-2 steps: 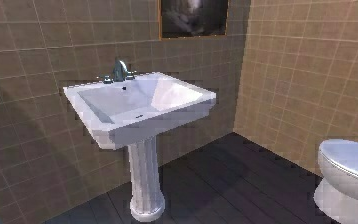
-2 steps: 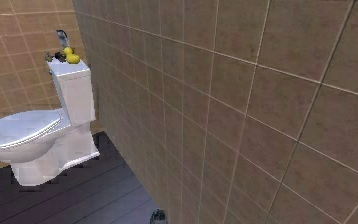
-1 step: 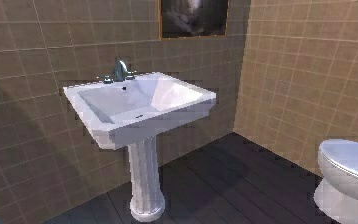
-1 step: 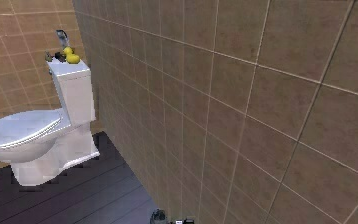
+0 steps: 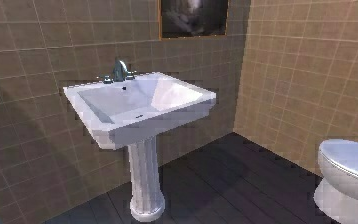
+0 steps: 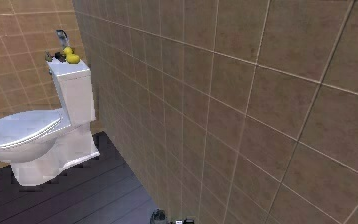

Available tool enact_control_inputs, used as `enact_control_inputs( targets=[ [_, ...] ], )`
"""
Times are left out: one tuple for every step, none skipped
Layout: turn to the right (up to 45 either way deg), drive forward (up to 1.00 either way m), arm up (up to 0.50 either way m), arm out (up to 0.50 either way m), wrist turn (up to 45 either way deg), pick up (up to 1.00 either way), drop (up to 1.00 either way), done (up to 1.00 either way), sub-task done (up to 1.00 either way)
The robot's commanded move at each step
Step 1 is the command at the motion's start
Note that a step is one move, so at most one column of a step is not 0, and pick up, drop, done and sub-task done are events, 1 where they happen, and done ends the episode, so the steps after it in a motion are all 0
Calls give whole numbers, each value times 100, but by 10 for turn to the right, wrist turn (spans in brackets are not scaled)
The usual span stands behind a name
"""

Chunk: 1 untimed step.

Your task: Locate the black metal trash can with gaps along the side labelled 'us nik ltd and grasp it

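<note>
1. White is the colour of the sink [image 5: 137, 105]. It stands on one tall white leg on the forward view's left, against a grey-brown wall [image 5: 27, 60] made of tiles.
2. A shiny grey tap [image 5: 121, 72] sits at the back of the sink, in the middle.
3. A dark picture [image 5: 193, 17] in a brown frame hangs on the wall above the sink. The top edge cuts it off.
4. A lighter tan wall [image 5: 307, 70] of tiles is on the forward view's right. It meets the other wall in a corner behind the sink.
5. The floor [image 5: 227, 175] is made of dark planks.
6. A white toilet [image 5: 347, 175] peeks in at the forward view's bottom right corner. It shows again on the arm side view's left, with its lid down.
7. Its tank [image 6: 75, 90] stands near the corner where two tiled walls meet.
8. On top of the tank sits a small yellow thing [image 6: 73, 57]. Just behind it is a small dark thing [image 6: 62, 40]. I cannot tell what they are.
9. A big tiled wall [image 6: 247, 100] runs across the arm side view's right.
10. A tiny dark bit of the pincer [image 6: 159, 215] pokes up at the arm side view's bottom edge, by the foot of that wall. So little shows that I cannot tell whether it holds anything.
11. I cannot tell where the black trash can is.
</note>
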Motion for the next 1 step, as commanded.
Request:
enact_control_inputs(
  targets=[
    [0, 0, 0, 0, 450, 0, 0, 0, 0]
  ],
)
